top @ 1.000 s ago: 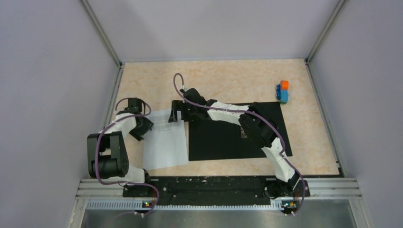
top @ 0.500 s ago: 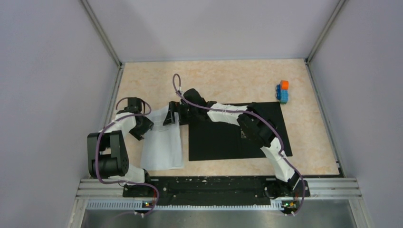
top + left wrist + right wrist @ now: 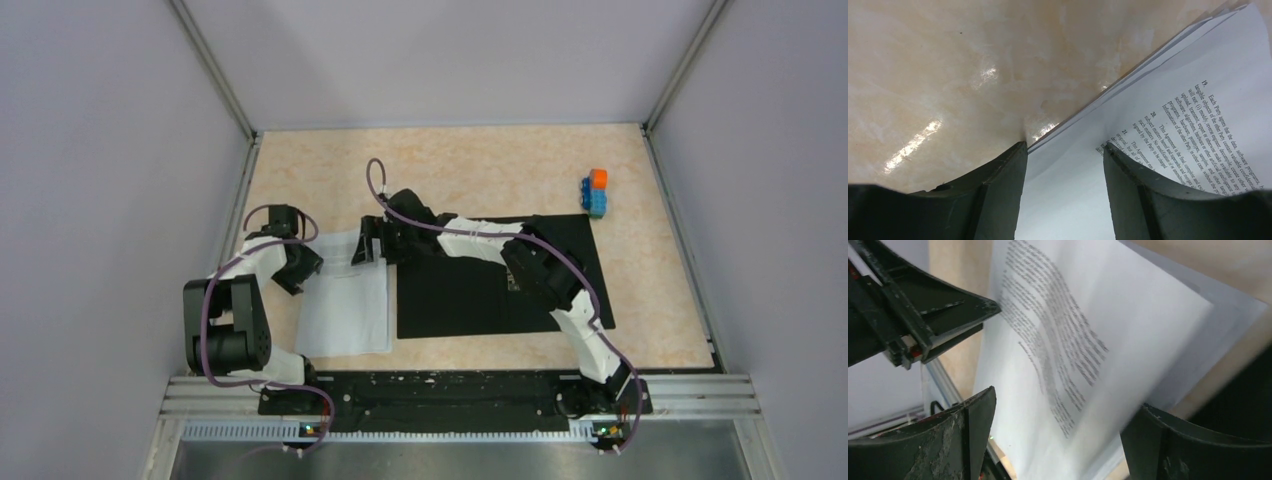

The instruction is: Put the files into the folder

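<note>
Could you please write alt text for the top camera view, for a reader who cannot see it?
White paper sheets lie on the table beside an open black folder; the right gripper and left gripper are at the sheets' far end, both open.

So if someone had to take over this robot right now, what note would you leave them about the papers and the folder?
Left gripper: open, with one jaw on each side of the left edge of the files. Nothing is clamped.
Right gripper: open at the far right corner of the files, with paper between the jaws but not pinched.
Folder: lies open, black inside up, just right of the files, with no paper in it.
Done: the folder is open.
Left: grip the files and move all of them onto the folder.
Toy blocks: far right, out of the way.
</note>
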Controlling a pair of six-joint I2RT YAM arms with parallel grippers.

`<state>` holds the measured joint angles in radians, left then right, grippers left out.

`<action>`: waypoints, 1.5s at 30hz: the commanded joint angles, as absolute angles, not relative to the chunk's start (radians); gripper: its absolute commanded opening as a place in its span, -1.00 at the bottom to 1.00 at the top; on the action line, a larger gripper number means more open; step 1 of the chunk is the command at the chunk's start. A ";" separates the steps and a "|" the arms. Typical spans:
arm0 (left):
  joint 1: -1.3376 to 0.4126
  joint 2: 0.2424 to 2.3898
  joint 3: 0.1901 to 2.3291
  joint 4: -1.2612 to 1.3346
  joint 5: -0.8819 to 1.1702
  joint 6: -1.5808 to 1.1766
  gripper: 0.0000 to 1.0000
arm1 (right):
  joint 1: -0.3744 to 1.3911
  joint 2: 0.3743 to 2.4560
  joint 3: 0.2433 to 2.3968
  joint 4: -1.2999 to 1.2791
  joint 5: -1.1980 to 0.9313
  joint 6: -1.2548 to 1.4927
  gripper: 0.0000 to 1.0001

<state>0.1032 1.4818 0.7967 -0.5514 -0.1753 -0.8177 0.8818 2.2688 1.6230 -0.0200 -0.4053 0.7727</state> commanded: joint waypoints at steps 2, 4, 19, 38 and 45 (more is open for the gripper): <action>0.104 1.491 0.790 -0.523 -0.175 -0.864 0.24 | 0.892 2.150 1.558 -0.166 -0.225 0.713 0.75; 0.104 1.486 0.789 -0.526 -0.184 -0.868 0.24 | 0.893 2.122 1.540 -0.188 -0.194 0.708 0.77; 0.104 1.486 0.789 -0.520 -0.168 -0.863 0.24 | 0.911 2.116 1.500 -0.204 -0.173 0.729 0.82; 0.080 1.546 0.816 -0.489 -0.101 -0.846 0.23 | 0.933 2.253 1.476 0.122 -0.353 0.901 0.83; 0.079 1.555 0.829 -0.480 -0.063 -0.823 0.22 | 0.892 2.285 1.538 0.234 -0.451 0.934 0.82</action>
<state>0.0898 1.5154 0.8280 -0.5396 -0.1532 -0.8253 0.9146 2.2337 1.4940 0.1688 -0.3862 0.9073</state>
